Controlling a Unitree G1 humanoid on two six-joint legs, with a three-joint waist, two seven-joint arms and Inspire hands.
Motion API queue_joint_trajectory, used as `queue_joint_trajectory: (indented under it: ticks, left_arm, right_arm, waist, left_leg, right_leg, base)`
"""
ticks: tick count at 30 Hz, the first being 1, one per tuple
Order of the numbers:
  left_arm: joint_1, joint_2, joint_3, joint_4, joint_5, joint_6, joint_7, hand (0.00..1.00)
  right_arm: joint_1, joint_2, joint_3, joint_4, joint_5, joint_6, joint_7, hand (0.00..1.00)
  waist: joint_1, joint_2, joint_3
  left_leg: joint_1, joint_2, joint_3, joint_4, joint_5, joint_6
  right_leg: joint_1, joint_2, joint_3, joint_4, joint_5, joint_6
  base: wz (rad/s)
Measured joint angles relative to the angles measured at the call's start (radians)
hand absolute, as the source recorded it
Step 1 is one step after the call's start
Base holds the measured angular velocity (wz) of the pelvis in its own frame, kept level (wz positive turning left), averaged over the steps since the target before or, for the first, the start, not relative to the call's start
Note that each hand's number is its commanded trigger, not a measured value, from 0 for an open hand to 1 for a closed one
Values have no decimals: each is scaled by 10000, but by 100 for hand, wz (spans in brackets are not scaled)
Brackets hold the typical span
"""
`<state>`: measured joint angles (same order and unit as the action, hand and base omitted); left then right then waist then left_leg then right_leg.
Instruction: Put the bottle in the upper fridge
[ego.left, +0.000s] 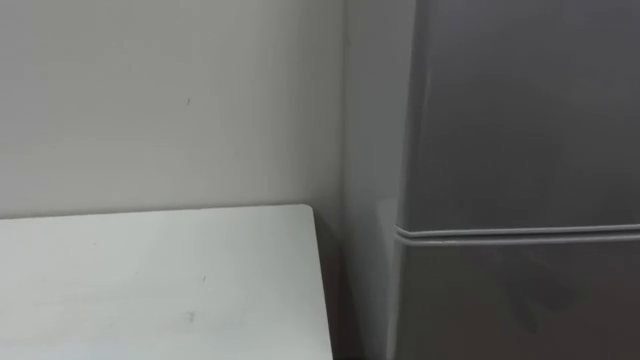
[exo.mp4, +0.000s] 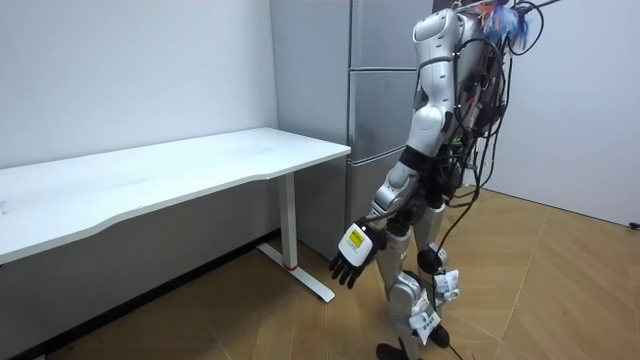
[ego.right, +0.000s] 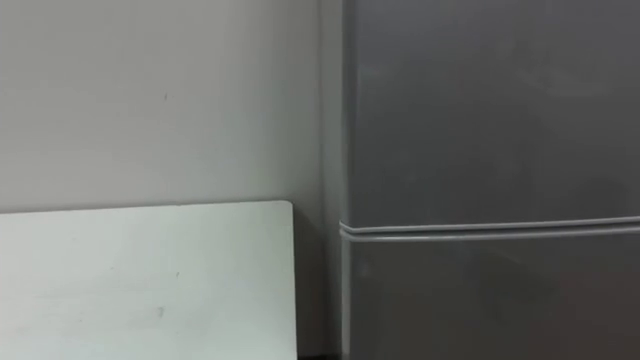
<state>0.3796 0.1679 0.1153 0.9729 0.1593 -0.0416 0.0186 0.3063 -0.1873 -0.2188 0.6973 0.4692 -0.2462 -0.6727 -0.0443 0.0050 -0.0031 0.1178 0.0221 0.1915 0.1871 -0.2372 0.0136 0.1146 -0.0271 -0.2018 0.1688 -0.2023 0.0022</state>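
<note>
A tall grey fridge (ego.left: 520, 110) fills the right of the eye views, close in front of me. Its upper door (ego.right: 490, 110) is closed, and a pale seam (ego.left: 520, 232) divides it from the lower door (ego.right: 490, 300), also closed. In the room view I stand facing the fridge (exo.mp4: 380, 100), about a step away from it. My left hand (exo.mp4: 352, 262) hangs low at my side there, fingers relaxed and spread, with nothing in it.
A white desk (ego.left: 150, 280) stands against the pale wall to the left of the fridge, with a narrow dark gap (ego.left: 340, 290) between them. In the room view the desk (exo.mp4: 160, 180) stretches far to the left over wooden floor (exo.mp4: 560, 290).
</note>
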Motion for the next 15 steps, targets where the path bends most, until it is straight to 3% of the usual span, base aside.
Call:
queue_joint_trajectory:
  ticks: [6,9,15]
  left_arm:
    - [-22,-20,-24,206,209,50,8,0]
    - [-146,-44,-232,318,508,280,-115,0]
    - [-364,-152,-417,261,1197,606,-335,0]
  right_arm:
    - [42,3,925,1881,-118,369,1047,0]
    - [-139,4,1615,2996,-163,733,2542,0]
    - [-265,178,2415,3610,-182,1546,4965,0]
  waist:
    - [22,34,7]
    - [68,41,8]
    - [256,37,18]
  left_leg:
    - [112,13,11,-94,0,0]
    - [145,2,23,-127,0,0]
    - [80,0,4,-137,-1,1]
  right_leg:
    - [72,-4,10,11,-3,4]
    - [88,-9,35,-4,-12,18]
    - [29,-57,22,-7,-19,27]
  base:
    - [-1]
    - [-1]
    - [1]
